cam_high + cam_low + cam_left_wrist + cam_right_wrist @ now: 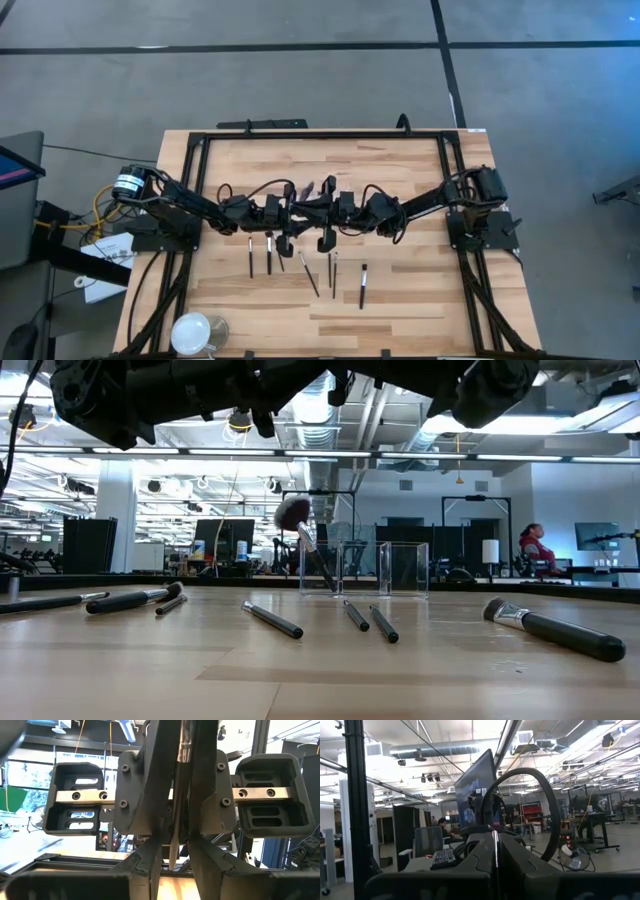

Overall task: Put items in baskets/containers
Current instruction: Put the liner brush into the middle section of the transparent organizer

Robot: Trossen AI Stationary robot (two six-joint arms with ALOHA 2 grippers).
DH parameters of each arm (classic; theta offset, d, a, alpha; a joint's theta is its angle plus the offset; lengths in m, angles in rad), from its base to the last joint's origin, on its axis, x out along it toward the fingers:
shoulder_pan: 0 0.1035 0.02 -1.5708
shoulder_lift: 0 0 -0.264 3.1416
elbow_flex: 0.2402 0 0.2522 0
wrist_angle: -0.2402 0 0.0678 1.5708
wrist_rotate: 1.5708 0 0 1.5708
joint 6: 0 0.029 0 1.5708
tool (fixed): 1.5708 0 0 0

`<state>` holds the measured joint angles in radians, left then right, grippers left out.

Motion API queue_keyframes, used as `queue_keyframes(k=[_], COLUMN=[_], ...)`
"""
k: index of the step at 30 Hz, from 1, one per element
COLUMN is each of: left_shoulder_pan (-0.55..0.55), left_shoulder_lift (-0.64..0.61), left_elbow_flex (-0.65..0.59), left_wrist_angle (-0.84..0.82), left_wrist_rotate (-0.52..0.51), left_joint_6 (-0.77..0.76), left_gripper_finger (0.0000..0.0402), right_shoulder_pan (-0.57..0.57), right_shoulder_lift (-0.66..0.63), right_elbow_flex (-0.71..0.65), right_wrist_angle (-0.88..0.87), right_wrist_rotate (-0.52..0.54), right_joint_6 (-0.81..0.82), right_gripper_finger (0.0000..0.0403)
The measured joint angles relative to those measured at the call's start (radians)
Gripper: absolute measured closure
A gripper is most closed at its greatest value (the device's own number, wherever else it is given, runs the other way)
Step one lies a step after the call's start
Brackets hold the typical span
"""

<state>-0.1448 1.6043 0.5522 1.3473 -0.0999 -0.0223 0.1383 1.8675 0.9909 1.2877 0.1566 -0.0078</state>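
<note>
Several slim dark makeup brushes (308,272) lie flat on the wooden table near its middle and also show in the low view (272,619). A fan-headed brush (295,515) stands slanted in the clear tray (385,568) behind them, head up. My left gripper (298,216) and right gripper (316,216) meet tip to tip above the table's middle, both tilted upward. One dark brush (183,747) runs between them. The left wrist view shows my left gripper (175,854) part open around its lower end. My right gripper (495,840) is shut. My left gripper has the brush's lower end (173,856) between its two part-open fingers, coming from the table's left and slanting upward. The brush runs on along the fingers, up and away, clear of the table. My right gripper is shut from the table's right, slanting upward, with a thin pale strip of the brush (495,851) between its fingers; which part it has, I cannot tell.
A round white dish (193,330) sits at the near left corner. A black frame (320,133) runs around the table's far and side edges. In the low view a thicker brush (555,630) lies at the right. Bare wood lies along the near edge.
</note>
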Motion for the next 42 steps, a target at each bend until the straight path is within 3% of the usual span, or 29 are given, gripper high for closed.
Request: queue_keyframes(k=[9, 20, 29, 37, 42], left_shoulder_pan=[0.0, -0.006, -0.005, 0.015, 0.053], left_shoulder_lift=[0.0, 0.0, 0.0, -0.001, -0.001], left_elbow_flex=[0.0, 0.0, 0.0, -0.001, -0.008], left_wrist_angle=[0.001, 0.005, -0.005, -0.022, -0.052], left_wrist_rotate=[-0.002, 0.016, 0.017, -0.073, -0.079], left_joint_6=[0.0, -0.003, -0.011, -0.013, -0.039], left_gripper_finger=[0.0315, 0.0386, 0.0388, 0.0385, 0.0386], right_shoulder_pan=[0.0, 0.006, 0.006, -0.031, -0.054], right_shoulder_lift=[0.0, 0.0, -0.002, -0.059, -0.103], right_elbow_flex=[-0.001, -0.001, -0.002, -0.003, -0.002], right_wrist_angle=[-0.012, -0.024, -0.024, -0.172, -0.3], right_wrist_rotate=[0.0, -0.004, -0.001, 0.004, 0.005], right_joint_6=[0.0, 0.0, 0.0, -0.004, 0.0], right_gripper_finger=[0.0392, 0.0386, 0.0382, 0.0396, 0.0384])
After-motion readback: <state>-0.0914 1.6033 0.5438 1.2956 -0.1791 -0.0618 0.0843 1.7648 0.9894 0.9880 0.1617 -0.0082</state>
